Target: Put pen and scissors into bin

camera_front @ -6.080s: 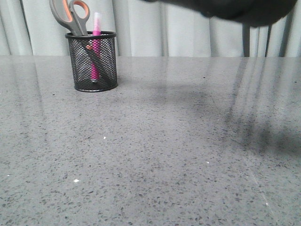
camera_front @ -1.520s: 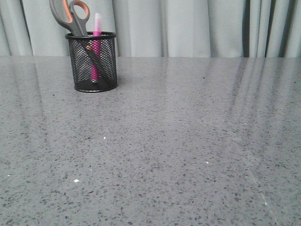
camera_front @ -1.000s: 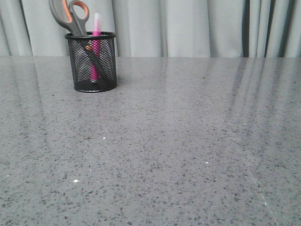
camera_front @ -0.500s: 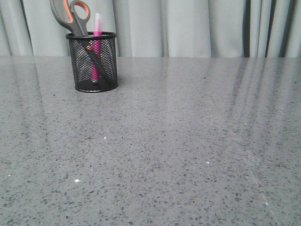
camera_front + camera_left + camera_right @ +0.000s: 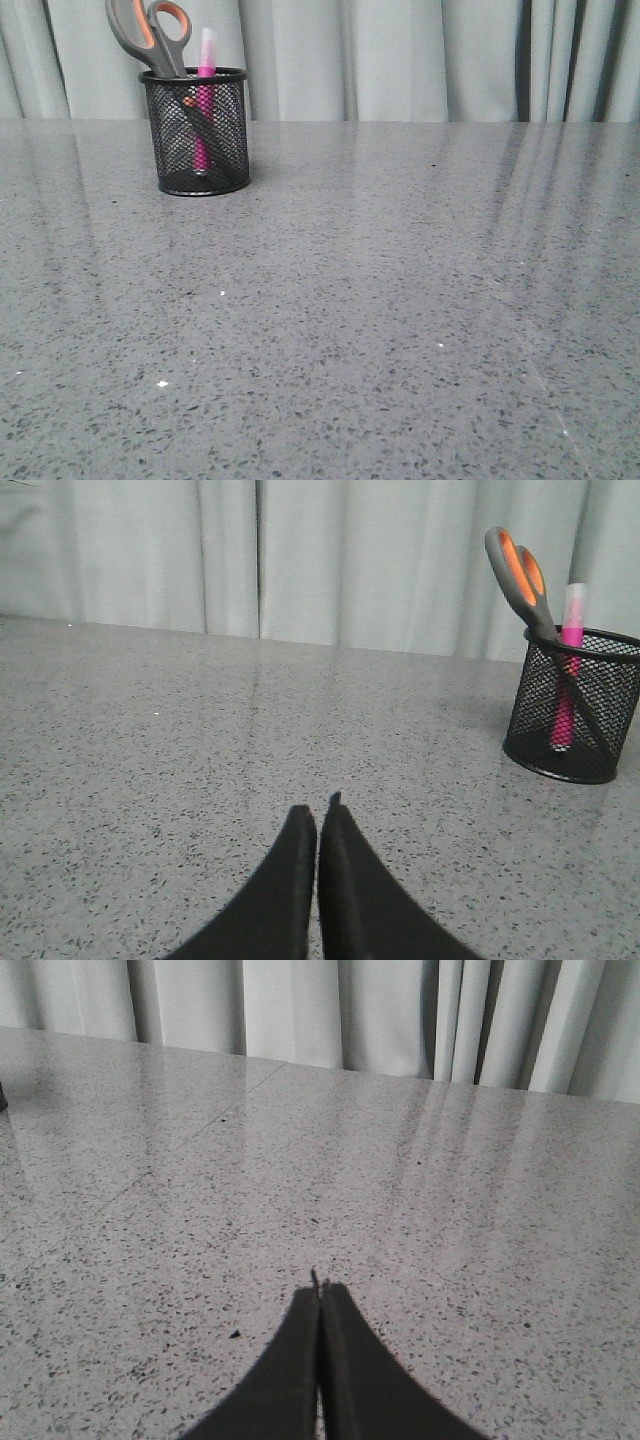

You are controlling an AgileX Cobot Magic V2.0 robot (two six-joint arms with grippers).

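In the front view, one bin [image 5: 195, 131], a small round black mesh cup, stands upright on the grey speckled surface [image 5: 360, 300] at the far left, before a pale curtain [image 5: 400, 60]. Inside it are one pair of scissors [image 5: 150, 35] and one pen [image 5: 205, 95]. The scissors stand handles up, blades down, their long axis leaning so the handles tip left over the rim. The pen stands nearly upright, whitish cap uppermost, just right of the scissors. No gripper appears in this view. In the left wrist view, the left gripper [image 5: 318, 825] shows two dark fingers pressed together with nothing between them, low over the surface. The same bin [image 5: 573, 708] sits well apart from it, off to one side and farther along the surface, with the scissors [image 5: 522, 575] and pen [image 5: 569, 660] rising from it, again one of each. In the right wrist view, the right gripper [image 5: 318, 1305] also has its fingers closed together, empty, over bare speckled surface; a sliver of the bin shows at the left edge, scissors and pen are outside this view.
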